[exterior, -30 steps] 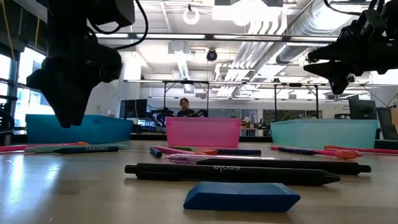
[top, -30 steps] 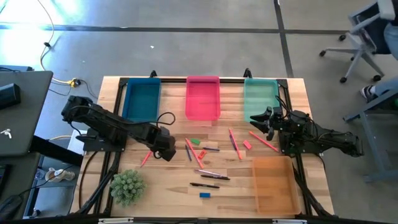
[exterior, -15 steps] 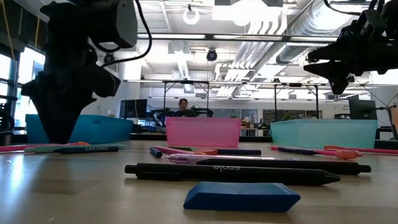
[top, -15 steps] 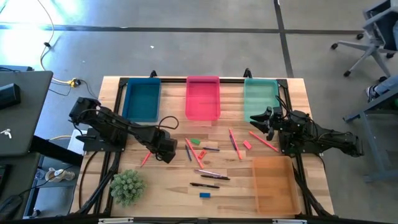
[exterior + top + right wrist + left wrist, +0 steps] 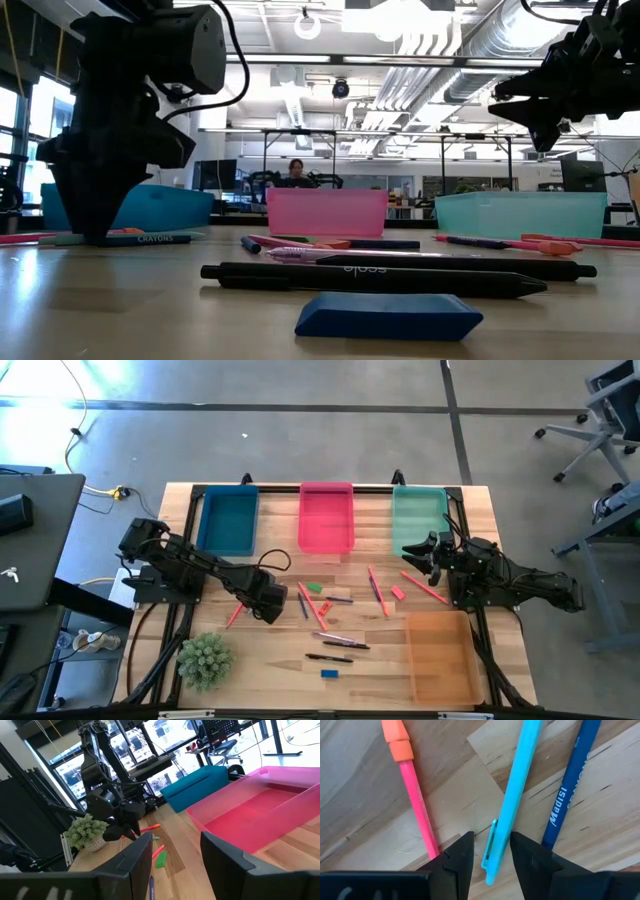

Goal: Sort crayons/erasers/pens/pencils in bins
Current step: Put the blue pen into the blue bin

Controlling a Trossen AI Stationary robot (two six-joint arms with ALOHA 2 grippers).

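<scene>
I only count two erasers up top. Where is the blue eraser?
In the high view the blue eraser lies near the table's front edge, just below a black pen, left of the orange bin.

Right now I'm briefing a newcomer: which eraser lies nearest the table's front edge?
Start at the orange bin, then look left past the dark pens. The blue eraser lies alone just in front of them, a short chunky block, unlike the long sticks.

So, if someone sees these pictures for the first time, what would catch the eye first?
Probably the left gripper, low over the table's left side, its open fingers on either side of a light blue pen. Next, the three bright bins along the far edge: dark blue bin, pink bin, teal-green bin.
</scene>
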